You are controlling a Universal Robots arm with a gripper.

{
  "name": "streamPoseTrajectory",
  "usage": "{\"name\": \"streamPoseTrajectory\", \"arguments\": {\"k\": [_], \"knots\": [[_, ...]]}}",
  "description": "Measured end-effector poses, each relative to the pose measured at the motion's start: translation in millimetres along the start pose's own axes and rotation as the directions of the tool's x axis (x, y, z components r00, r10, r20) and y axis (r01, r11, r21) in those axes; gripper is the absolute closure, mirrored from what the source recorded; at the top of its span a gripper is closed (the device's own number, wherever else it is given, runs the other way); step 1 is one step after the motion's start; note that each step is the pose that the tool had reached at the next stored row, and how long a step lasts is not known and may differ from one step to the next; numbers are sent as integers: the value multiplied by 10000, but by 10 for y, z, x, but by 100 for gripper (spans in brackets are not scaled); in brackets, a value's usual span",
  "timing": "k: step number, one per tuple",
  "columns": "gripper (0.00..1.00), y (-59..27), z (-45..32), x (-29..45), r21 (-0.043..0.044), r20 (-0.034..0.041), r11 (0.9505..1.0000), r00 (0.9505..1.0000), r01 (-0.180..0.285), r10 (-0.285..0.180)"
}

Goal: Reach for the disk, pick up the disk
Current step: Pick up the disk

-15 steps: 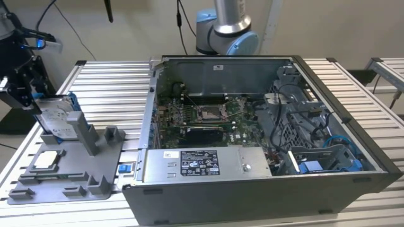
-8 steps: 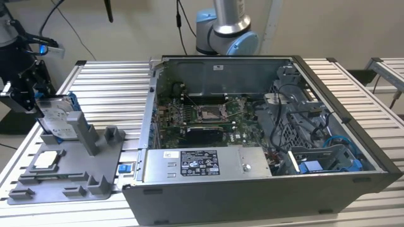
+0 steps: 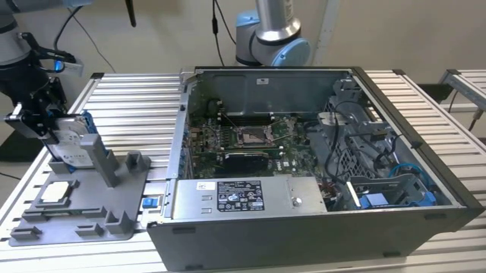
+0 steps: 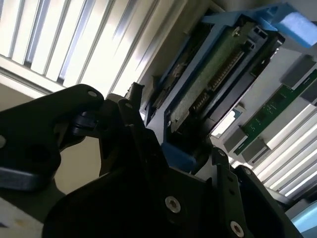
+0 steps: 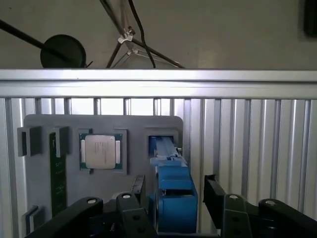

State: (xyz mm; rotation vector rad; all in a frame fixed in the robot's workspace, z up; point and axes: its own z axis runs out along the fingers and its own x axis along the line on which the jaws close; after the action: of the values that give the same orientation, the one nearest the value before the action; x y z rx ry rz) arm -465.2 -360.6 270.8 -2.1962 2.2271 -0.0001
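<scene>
Near, at exterior view's left: square chip [image 3: 57, 193] being seated flat in grey fixture [image 3: 83, 222]. Just beyond: disk [image 3: 74, 147] being stood on end in fixture slot, long axis roughly upright, labelled face being turned toward exterior camera, blue-framed edge uppermost. Gripper [image 5: 174, 184] being hung over disk top, jaws being shown part open, fingers [image 5: 214, 193] being set either side of blue edge, narrow gaps being seen. Farther right: open computer case [image 3: 456, 199].

Plain beige wall [image 3: 395, 34] runs across the top of the exterior view, with a couple of black cables [image 3: 216, 23] hanging down top centre. Ribbed aluminium table [image 3: 129, 108] fills most of the frame, and a second slat table [image 3: 467, 85] peeks in at the right edge. Light's soft and even.
</scene>
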Motion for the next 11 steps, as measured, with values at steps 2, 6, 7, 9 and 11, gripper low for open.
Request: {"name": "streamPoseTrajectory", "arguments": {"k": [2,6,7,9,11], "knots": [[0,0,29,-14,7,0,10000,10000,-22,22],[0,0,33,0,10,0,10000,10000,-43,43],[0,0,32,12,8,-1,10000,10000,-43,43],[0,0,34,31,9,-1,10000,10000,-42,42],[0,0,46,36,11,0,10000,10000,-44,44]]}}
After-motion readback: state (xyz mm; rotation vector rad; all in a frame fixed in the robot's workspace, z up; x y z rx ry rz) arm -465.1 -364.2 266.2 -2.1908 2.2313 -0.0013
